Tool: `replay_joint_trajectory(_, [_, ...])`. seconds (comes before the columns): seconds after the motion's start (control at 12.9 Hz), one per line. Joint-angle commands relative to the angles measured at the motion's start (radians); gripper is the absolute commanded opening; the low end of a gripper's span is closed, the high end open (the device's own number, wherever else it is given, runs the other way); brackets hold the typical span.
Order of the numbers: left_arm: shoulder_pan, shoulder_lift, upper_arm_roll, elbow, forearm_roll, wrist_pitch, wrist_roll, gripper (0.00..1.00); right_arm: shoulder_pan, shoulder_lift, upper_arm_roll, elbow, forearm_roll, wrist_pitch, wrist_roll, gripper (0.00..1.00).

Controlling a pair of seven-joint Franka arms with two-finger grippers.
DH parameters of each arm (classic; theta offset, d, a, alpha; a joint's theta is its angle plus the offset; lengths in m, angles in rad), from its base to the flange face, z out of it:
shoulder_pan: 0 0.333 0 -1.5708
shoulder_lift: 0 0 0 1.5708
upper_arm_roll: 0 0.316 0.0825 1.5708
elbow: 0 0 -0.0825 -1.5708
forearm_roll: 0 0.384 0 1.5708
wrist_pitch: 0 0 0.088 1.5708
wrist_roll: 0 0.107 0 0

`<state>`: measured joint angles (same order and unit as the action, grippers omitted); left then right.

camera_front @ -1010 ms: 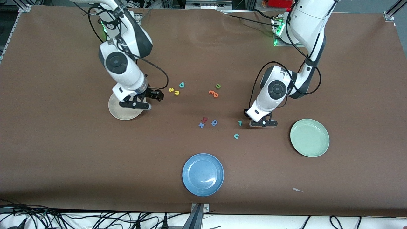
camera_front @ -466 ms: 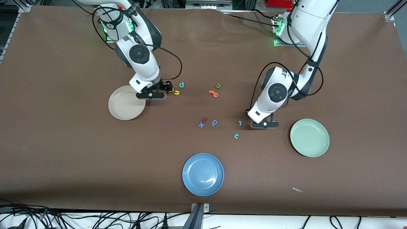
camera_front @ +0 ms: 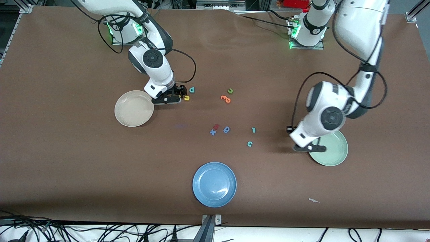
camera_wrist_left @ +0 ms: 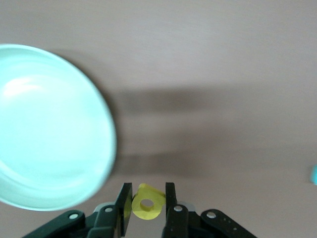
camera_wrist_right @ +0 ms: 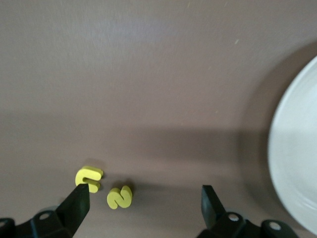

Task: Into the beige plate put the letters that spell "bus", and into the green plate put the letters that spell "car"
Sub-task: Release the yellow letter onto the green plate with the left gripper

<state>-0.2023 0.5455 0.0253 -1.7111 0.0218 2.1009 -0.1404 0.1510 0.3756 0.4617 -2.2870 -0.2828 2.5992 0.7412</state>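
My left gripper (camera_front: 308, 148) hangs over the rim of the green plate (camera_front: 333, 152), shut on the yellow a (camera_wrist_left: 147, 204); the plate (camera_wrist_left: 44, 124) lies bare beside the jaws (camera_wrist_left: 147, 191). The teal r (camera_front: 253, 130) and teal c (camera_front: 249, 144) lie mid-table. My right gripper (camera_front: 178, 94) is low beside the beige plate (camera_front: 129, 112), open (camera_wrist_right: 143, 198). The yellow s (camera_wrist_right: 120, 197) lies between its fingers and the yellow u (camera_wrist_right: 89, 178) by one fingertip. The u (camera_front: 186, 97) shows in the front view; the s is hidden there. The teal b (camera_front: 191, 89) lies just past the u.
A blue plate (camera_front: 214, 184) sits near the front edge. Orange letters (camera_front: 225, 98) and a green u (camera_front: 230, 90) lie mid-table. A blue looped letter (camera_front: 226, 129), a blue x (camera_front: 212, 132) and a red letter (camera_front: 216, 126) lie together nearer the camera.
The left arm has carried the yellow a from beside the teal r to the green plate's rim. The right gripper has moved off the beige plate to the yellow u and s.
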Motion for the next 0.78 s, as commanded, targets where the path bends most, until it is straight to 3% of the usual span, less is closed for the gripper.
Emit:
replay_joint_trajectory(0.0, [0.098,0.011,-0.01,0.036,0.099,-0.009,0.044,0.12,-0.002,0.006,0.008,-0.034,-0.024,0.059,0.024,1.0])
replay_joint_trajectory(0.16, [0.168,0.022,-0.013,0.044,0.109,0.02,0.093,0.14,-0.001,0.009,0.009,-0.038,-0.024,0.064,0.024,1.0])
replay_joint_trajectory(0.23, [0.172,0.028,-0.011,0.042,0.107,0.056,0.12,0.32,0.002,0.026,0.011,-0.039,-0.027,0.074,0.024,1.0])
replay_joint_trajectory(0.31, [0.173,0.048,-0.011,0.042,0.11,0.068,0.157,0.99,0.005,0.034,0.018,-0.04,-0.029,0.091,0.024,1.0])
replay_joint_trajectory(0.47, [0.17,0.05,-0.015,0.044,0.101,0.068,0.223,1.0,0.025,0.039,0.02,-0.048,-0.03,0.096,0.024,1.0])
replay_joint_trajectory(0.7, [0.132,0.053,-0.047,0.045,0.031,0.07,0.176,1.0,0.039,0.039,0.02,-0.078,-0.036,0.099,0.024,1.0])
